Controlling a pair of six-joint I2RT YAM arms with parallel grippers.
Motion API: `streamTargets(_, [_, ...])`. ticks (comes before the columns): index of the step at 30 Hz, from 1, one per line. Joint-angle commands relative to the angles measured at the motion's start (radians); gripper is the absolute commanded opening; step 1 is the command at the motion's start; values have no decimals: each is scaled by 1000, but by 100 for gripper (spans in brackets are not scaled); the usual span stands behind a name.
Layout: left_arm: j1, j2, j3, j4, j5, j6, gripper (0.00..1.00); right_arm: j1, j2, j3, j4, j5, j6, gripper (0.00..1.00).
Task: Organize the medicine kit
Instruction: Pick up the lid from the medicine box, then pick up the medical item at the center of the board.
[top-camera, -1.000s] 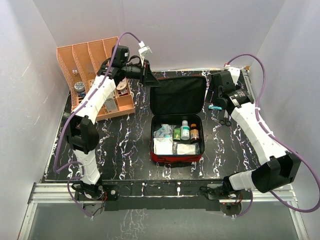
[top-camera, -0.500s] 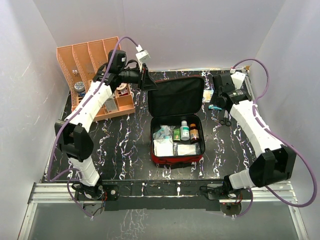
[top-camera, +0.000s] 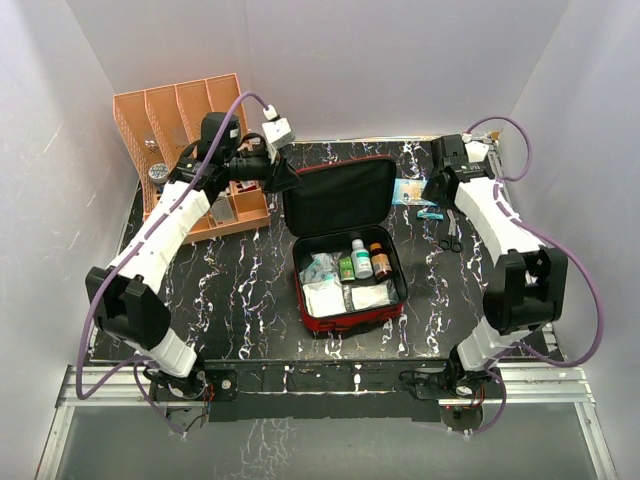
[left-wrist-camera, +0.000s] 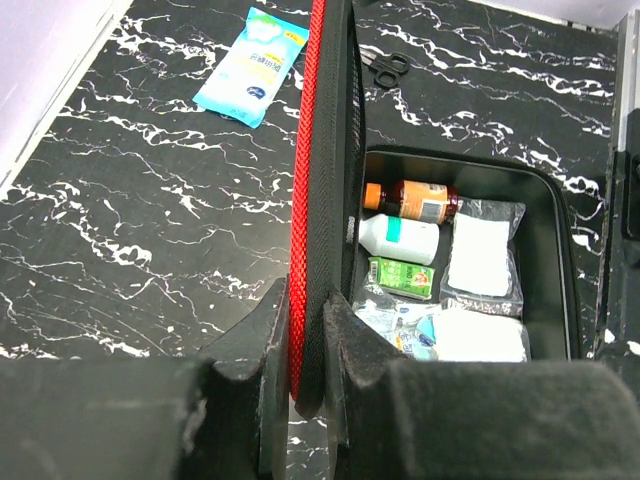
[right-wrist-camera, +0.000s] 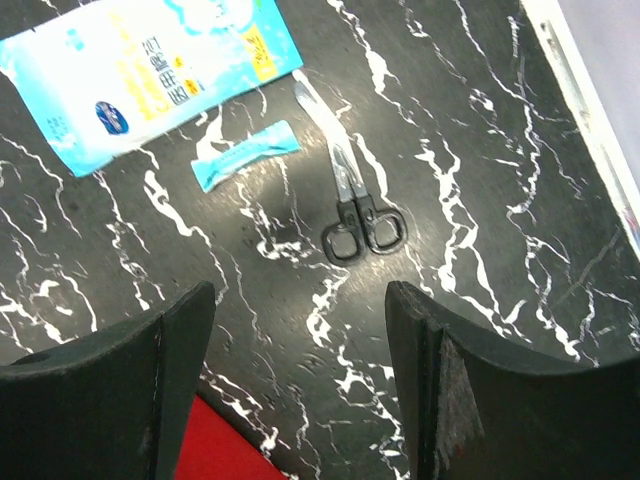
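"Medicine kit (top-camera: 350, 318): where does it sit?"

"Mid-table (top-camera: 240, 290), between the two arms, open. Base flat, mouth up. The lid (top-camera: 338, 200) is raised along the far side, black lining turned toward the arm bases."

"Long axis?"

"Base plus lid runs near to far, far end skewed a little to the left. Hinge line crosses left to right. Red front wall faces the near edge."

"Left gripper (left-wrist-camera: 305, 335)?"

"Pinched narrow on the lid's red edge at its far left corner, one finger on each face. The lid shows edge-on in the wrist view."

"Inside?"

"White bottle (left-wrist-camera: 400, 240) and brown bottle (left-wrist-camera: 420, 200) lying side by side at the hinge end, green box (left-wrist-camera: 402, 278) next to them, white packets (left-wrist-camera: 480, 255) toward the front."

"Right gripper (right-wrist-camera: 300, 340)?"

"Fingers spread wide, nothing between them. It hangs above the table to the right of the kit. Below it: scissors (right-wrist-camera: 355, 200), a small teal sachet (right-wrist-camera: 245, 155) near the blades, a blue wipes packet (right-wrist-camera: 150, 75) beyond. None touch the kit."

"Anything else?"

"Orange rack (top-camera: 180, 130) at far left, behind the left arm."
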Motion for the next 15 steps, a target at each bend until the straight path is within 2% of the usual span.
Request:
streamTargets(1, [2,-102,-40,-23,32,118,0,-10,64,97,83,-43,-11,67])
streamTargets(7, [-2,-146,-65,-91,107,178,0,-11,129,137,112,-76,3,67])
streamTargets(11, [-6,-171,-86,-180,154,272,0,-17,188,159,124,-96,19,67])
streamTargets(15, [-28,-199,-133,-180,162,270,0,-21,217,177,135,-123,41,67])
